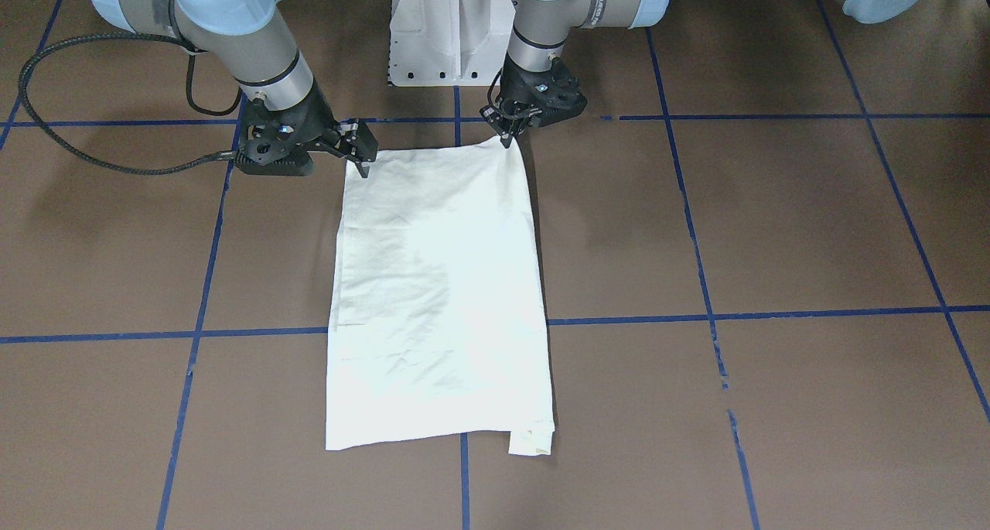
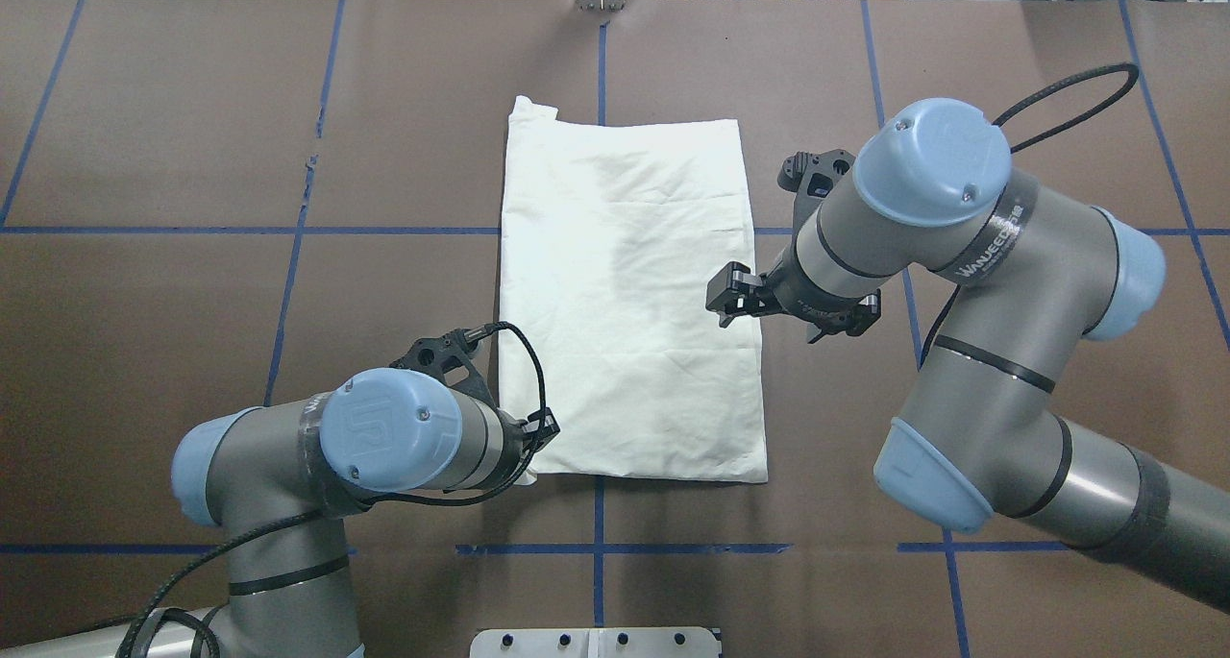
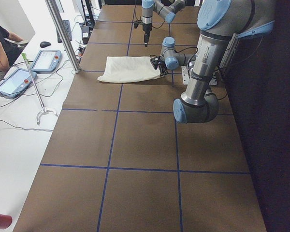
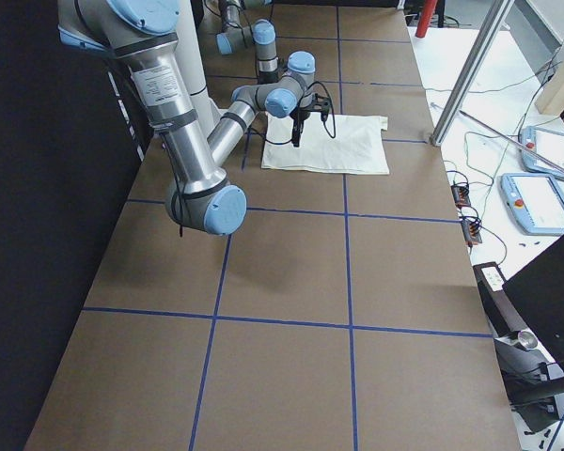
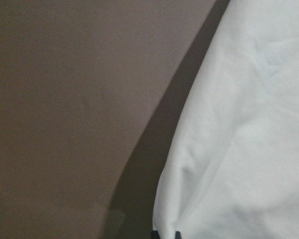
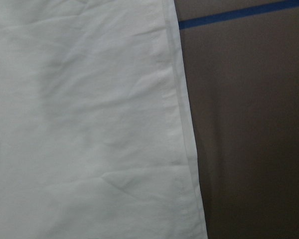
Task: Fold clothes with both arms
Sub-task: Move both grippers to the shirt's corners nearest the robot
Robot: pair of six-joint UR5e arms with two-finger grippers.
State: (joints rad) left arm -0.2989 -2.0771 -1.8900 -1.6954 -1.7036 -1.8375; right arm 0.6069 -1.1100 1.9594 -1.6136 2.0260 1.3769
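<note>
The cream-white shirt (image 1: 441, 298) (image 2: 629, 303) lies folded into a long rectangle, plain side up, in the middle of the brown table. A small bit of fabric (image 1: 532, 441) sticks out at its far corner. My left gripper (image 1: 507, 137) (image 2: 540, 429) is shut on the shirt's near left corner, which rises to a small peak. In the left wrist view the cloth (image 5: 239, 124) runs into the shut fingertips at the bottom edge. My right gripper (image 1: 362, 162) (image 2: 723, 304) hangs open above the shirt's right edge, holding nothing. The right wrist view looks down on that hem (image 6: 177, 124).
Blue tape lines (image 2: 384, 231) divide the table into squares. The white pedestal base (image 1: 452, 35) stands just behind the shirt's near edge. A black cable (image 1: 93, 155) loops beside the right arm. A metal post (image 3: 63, 34), tablets (image 3: 14, 82) and a person (image 3: 0, 41) are off the table's far side.
</note>
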